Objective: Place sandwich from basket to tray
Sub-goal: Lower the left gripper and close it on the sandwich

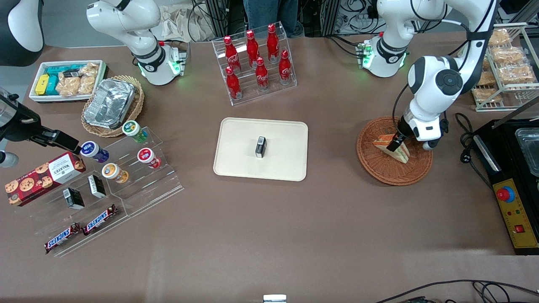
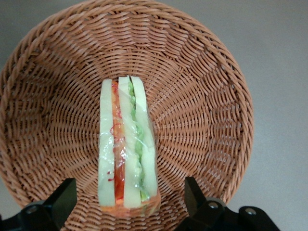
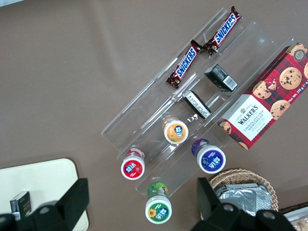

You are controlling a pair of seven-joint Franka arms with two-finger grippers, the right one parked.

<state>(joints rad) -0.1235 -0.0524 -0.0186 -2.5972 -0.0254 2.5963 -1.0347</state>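
**Sandwich being straddled for the lift**

The gripper is being held low over the basket, its fingers spread wide on either side of the sandwich and not touching it. The wedge is standing on edge in the basket, so its flat bread faces are being offered to the pads. The tray, well apart, is being occupied only by a small dark box.

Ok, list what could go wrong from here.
The gripper is open, its fingers straddling the sandwich in the basket, not yet touching it. Risks:
1. The sandwich stands on a narrow edge, so uneven contact may tip it.
2. Its clear wrap looks slick and the bread soft; the grip could slip or crush it.
3. A small black box sits mid-tray; the sandwich may land on it.
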